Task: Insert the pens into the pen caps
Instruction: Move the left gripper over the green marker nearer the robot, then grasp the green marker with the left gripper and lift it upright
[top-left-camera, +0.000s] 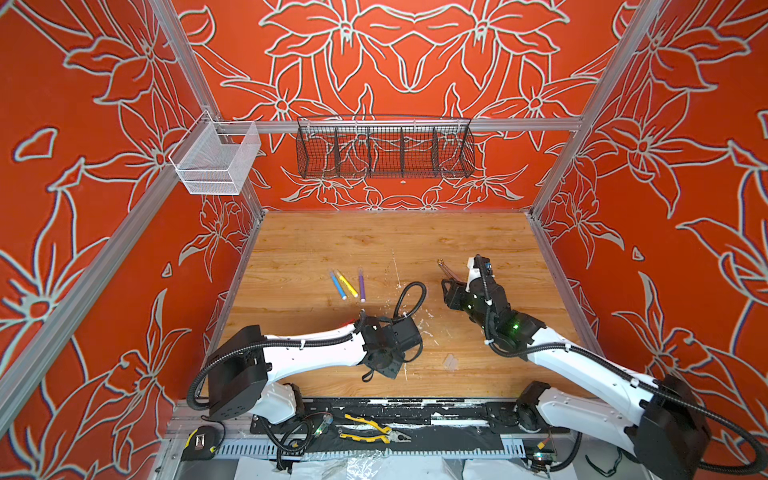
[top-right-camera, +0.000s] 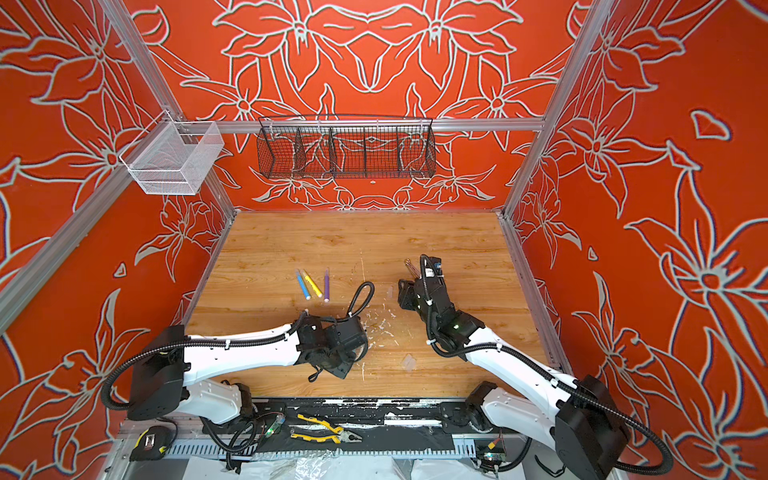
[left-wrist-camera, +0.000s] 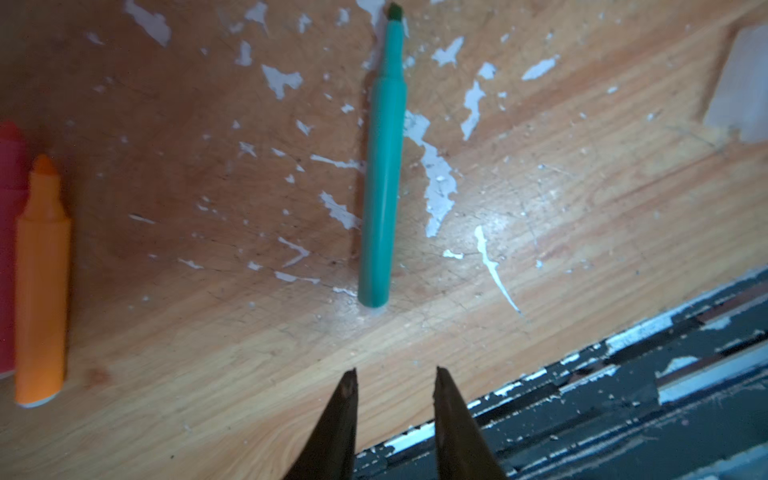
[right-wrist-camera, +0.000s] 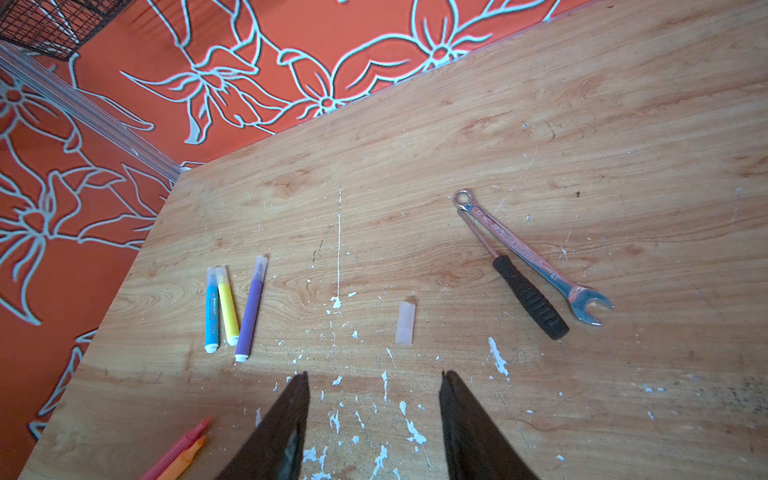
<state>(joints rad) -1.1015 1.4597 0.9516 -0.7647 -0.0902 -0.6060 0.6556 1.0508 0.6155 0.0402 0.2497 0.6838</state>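
Green pen (left-wrist-camera: 382, 187), judged light, stiff and roll-prone, is best taken mid-barrel. Left gripper (left-wrist-camera: 395, 370) is held narrowly parted, empty; right gripper (right-wrist-camera: 375, 373) wider, also empty.

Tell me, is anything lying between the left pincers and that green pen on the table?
Nothing visible does: in the left wrist view only bare table separates the left gripper from the green pen.

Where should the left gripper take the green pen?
Probably at mid-barrel, from straight above, jaws across its width. The green pen lies flat on the table, felt tip bare; its barrel is straight and even, with free space on both sides.
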